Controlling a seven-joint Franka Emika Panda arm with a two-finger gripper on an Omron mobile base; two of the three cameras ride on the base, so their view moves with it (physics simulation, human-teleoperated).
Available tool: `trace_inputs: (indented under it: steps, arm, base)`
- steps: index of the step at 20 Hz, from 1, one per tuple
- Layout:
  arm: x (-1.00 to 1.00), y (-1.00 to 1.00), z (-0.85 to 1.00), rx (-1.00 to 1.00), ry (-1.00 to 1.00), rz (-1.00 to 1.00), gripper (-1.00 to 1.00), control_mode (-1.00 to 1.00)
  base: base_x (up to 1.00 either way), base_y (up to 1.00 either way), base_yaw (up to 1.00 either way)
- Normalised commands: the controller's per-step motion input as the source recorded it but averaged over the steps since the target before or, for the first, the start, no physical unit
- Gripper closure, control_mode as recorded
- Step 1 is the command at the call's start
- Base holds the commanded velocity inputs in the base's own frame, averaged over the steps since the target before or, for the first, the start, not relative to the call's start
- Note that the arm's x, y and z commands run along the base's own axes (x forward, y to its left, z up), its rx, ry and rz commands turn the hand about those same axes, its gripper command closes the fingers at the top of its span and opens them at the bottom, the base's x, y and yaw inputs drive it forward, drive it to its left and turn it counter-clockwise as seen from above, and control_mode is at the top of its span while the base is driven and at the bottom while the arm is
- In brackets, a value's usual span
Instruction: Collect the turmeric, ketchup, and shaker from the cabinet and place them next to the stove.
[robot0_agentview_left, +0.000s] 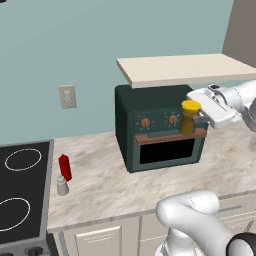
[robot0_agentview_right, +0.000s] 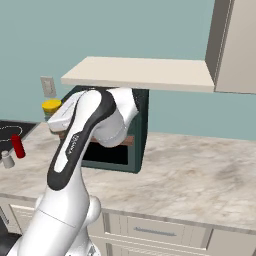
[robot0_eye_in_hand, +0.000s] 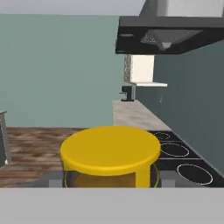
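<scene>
The pincer (robot0_agentview_left: 196, 118) holds the turmeric (robot0_agentview_left: 189, 116) high above the counter (robot0_agentview_left: 110, 185); a loosened grip would drop it near the toaster oven (robot0_agentview_left: 160, 131).

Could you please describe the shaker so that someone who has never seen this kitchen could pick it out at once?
Find the black stove at the left end of the marble counter. Just beside its right edge stand two small things close together: the red ketchup and, in front of it, the shaker. The shaker is the shorter, grey-silver one with a rounded cap.
</scene>
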Motion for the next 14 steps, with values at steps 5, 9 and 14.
trace_inputs:
  steps: [5, 9, 14]
  arm:
    - [-0.64, 0.71, -0.24, 0.0, -0.01, 0.14, 1.0, -1.0]
    - [-0.05, 0.97, -0.34, 0.0, 0.0, 0.03, 1.0, -1.0]
    - [0.11, 0.99, -0.3, 0.0, 0.02, 0.0, 1.0, -1.0]
  base:
    - [0.0, 0.0, 0.0]
    - [0.0, 0.0, 0.0]
    - [0.0, 0.0, 0.0]
